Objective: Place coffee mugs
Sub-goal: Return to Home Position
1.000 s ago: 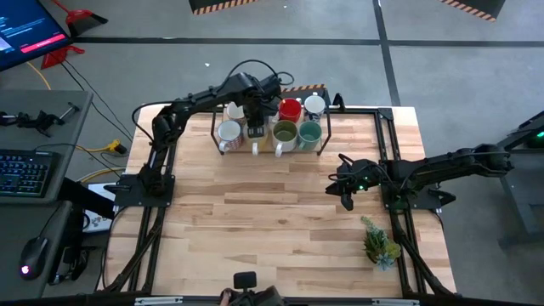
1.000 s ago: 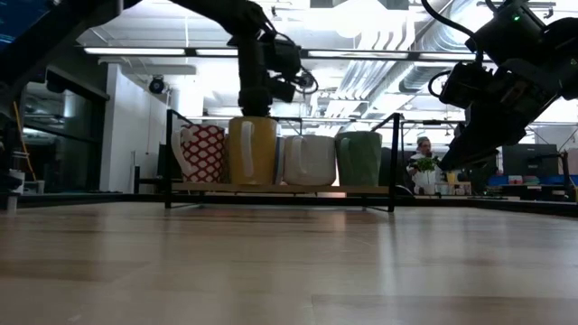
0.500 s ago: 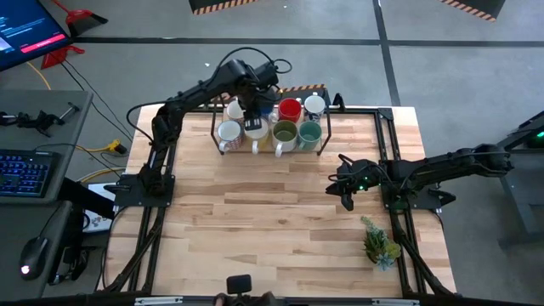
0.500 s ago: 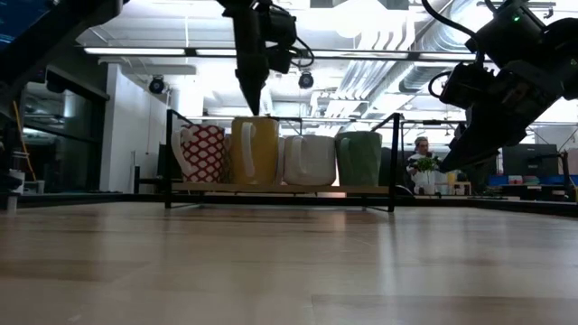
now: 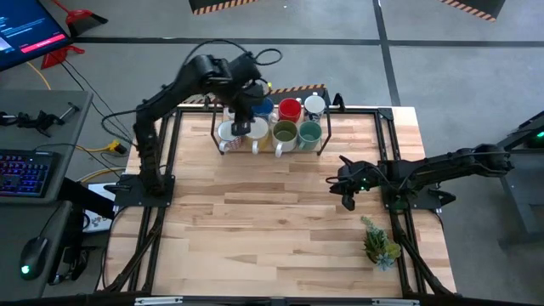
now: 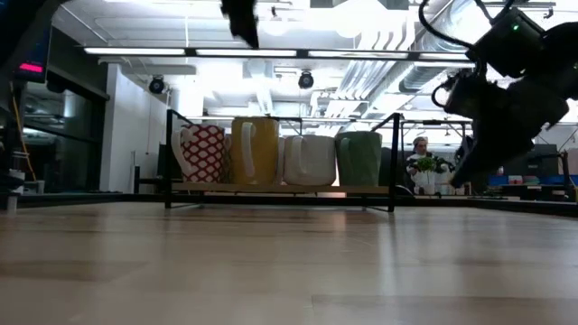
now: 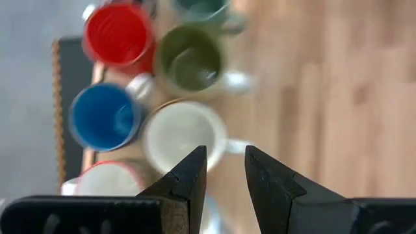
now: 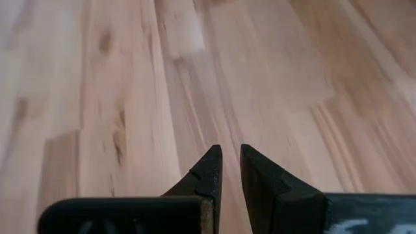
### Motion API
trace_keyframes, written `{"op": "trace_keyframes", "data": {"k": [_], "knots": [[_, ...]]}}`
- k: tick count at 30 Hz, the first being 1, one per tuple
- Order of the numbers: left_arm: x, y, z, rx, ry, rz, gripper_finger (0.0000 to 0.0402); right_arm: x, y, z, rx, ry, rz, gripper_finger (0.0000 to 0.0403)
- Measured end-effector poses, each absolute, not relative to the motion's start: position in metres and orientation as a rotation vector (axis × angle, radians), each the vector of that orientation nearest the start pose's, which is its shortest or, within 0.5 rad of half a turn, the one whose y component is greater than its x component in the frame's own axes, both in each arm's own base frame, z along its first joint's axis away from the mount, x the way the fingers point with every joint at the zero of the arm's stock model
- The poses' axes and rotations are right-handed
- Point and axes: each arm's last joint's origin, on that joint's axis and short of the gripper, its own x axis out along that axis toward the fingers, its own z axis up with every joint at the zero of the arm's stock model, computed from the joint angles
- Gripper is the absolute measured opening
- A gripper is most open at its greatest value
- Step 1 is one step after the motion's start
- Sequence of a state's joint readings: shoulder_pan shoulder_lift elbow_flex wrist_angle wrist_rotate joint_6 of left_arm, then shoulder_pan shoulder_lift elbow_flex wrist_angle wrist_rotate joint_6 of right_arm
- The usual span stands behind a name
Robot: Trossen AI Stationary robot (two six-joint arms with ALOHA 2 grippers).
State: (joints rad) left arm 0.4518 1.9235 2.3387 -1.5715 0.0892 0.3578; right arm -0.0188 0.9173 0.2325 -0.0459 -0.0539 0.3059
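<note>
Several coffee mugs stand in a black wire rack [image 5: 325, 136] at the table's far edge. A white one [image 5: 228, 133], an olive one [image 5: 284, 133] and a teal one [image 5: 309, 132] are in front. Blue [image 5: 263, 109], red [image 5: 290, 109] and white [image 5: 314, 104] mugs stand behind. My left gripper [image 7: 224, 153] hangs high above the rack, open, pointing down over a cream mug [image 7: 182, 133]; it touches nothing. It also shows at the top of the low view [image 6: 242, 27]. My right gripper [image 5: 347, 202] hovers over bare wood at the right, a narrow gap between its fingers [image 8: 231, 153].
A small spiky green plant [image 5: 380, 242] stands near the table's right front corner. The wooden tabletop [image 5: 255, 221] lies bare between the rack and the near edge. The black frame rails [image 5: 161, 212] run along the left and right sides.
My left gripper has risen straight up from the rim of the yellow-cream mug in the rack's front row, clear to the top of the low view. The mug stays upright in the rack.
</note>
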Motion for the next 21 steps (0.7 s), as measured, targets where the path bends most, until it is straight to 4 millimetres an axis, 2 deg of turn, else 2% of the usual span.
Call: {"op": "trace_keyframes", "data": {"k": [4, 6, 8, 12, 15, 18, 21], "knots": [[0.297, 0.104, 0.443, 0.039, 1.069, 0.036, 0.0097, 0.156, -0.001, 0.136, 0.318, 0.783, -0.086, 0.0035], [0.286, 0.080, 0.443, 0.043, 1.083, -0.015, 0.0097, 0.156, -0.001, 0.136, 0.308, 0.784, -0.082, 0.0035], [0.276, 0.059, 0.433, 0.017, 1.136, -0.034, 0.0097, 0.156, -0.001, 0.137, 0.291, 0.779, -0.073, 0.0035], [0.252, 0.027, 0.394, 0.007, 1.200, -0.026, 0.0097, 0.157, -0.001, 0.138, 0.262, 0.767, -0.062, 0.0035], [0.242, 0.013, 0.356, 0.035, 1.081, -0.058, 0.0097, 0.161, -0.002, 0.143, 0.249, 0.695, -0.086, 0.0035], [0.234, 0.010, 0.314, 0.083, 0.957, -0.017, 0.0097, 0.166, -0.003, 0.149, 0.246, 0.606, -0.084, 0.0035], [0.228, 0.017, 0.271, 0.142, 0.932, 0.127, 0.0097, 0.170, -0.003, 0.155, 0.245, 0.535, -0.063, 0.0035]]}}
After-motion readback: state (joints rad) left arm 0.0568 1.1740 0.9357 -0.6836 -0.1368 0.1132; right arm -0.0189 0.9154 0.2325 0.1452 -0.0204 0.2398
